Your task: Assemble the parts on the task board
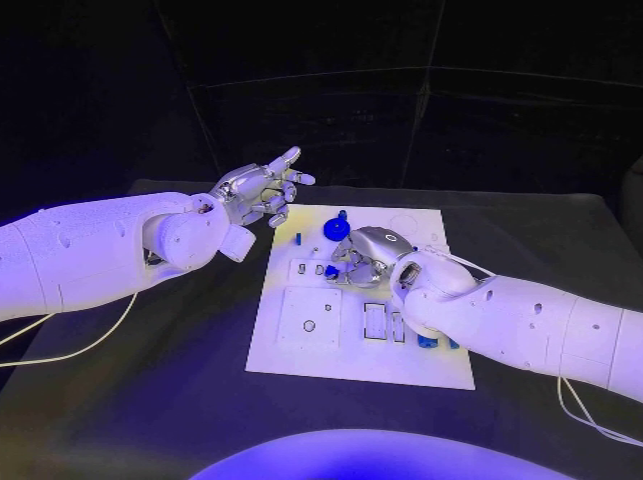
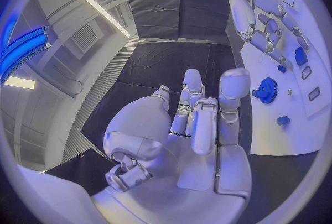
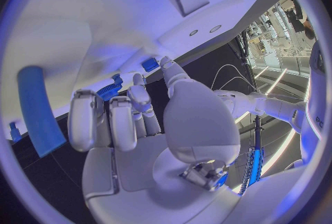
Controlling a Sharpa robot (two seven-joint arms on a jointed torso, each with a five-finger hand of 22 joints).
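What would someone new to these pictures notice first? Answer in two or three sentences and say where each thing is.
The white task board lies in the middle of the black table, with small blue parts on it, among them a blue gear. The right hand reaches down over the board's middle. The left hand is raised beside the board's far left corner, holding nothing.

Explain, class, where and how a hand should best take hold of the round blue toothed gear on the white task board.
Pinch the round blue toothed gear by its toothed rim, coming straight down from above. It appears to lie flat on the white task board, so only the rim offers opposing faces, and its teeth should resist slipping. A separate small blue part stands at its side. The left hand, empty beside the board's far corner, seems farther from the gear than the right.
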